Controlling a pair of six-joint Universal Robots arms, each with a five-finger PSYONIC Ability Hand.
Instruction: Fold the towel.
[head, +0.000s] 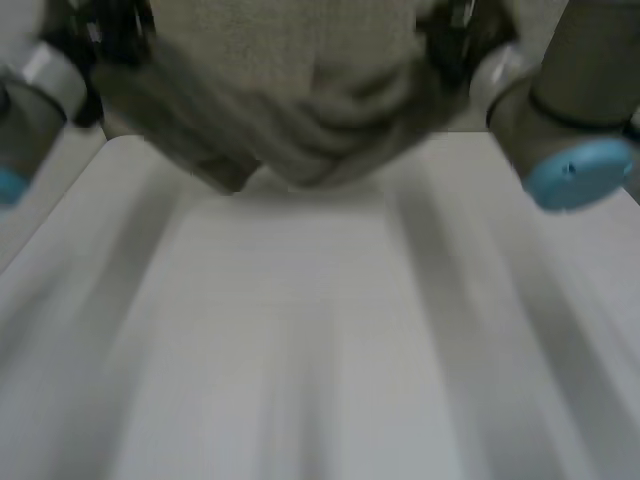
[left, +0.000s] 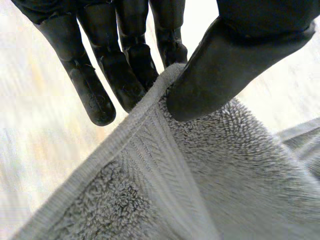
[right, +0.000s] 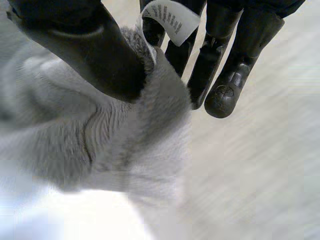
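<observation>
I'm getting soft, even light across the white table (head: 300, 350). The towel (head: 320, 130) folds sit dim, with a faint sheen along my left hand (left: 122, 75).

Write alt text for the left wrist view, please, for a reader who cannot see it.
The left hand pinches the hemmed edge of a grey terry towel between thumb and straight fingers. The towel spreads away from the hand, with looped pile and a woven border band.
</observation>
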